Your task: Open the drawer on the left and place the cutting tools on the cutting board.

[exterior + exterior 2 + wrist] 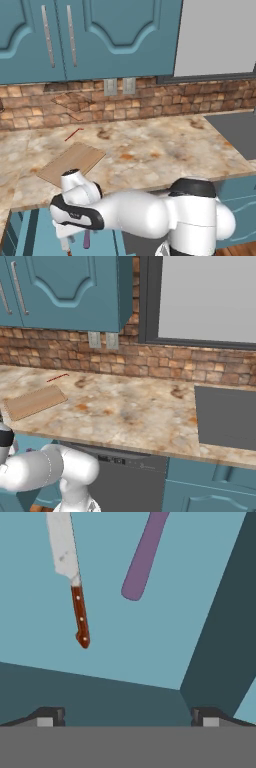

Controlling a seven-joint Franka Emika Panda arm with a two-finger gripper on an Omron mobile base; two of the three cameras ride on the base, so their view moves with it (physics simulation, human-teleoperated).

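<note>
The drawer is open, and the hand view looks down onto its teal floor. The knife lies there, silver blade toward the top and reddish-brown handle pointing down. To its right is the purple peeler; its handle shows and its head is cut off by the frame. My gripper is open above the drawer's near wall, holding nothing and clear of both tools. In the left base view my hand hangs below the counter edge, beside a bit of the purple peeler. The cutting board lies bare on the counter.
A thin red stick lies behind the board near the brick wall. A dark grey panel is set into the counter at the right. Teal upper cabinets hang overhead. A dark appliance front sits below the counter.
</note>
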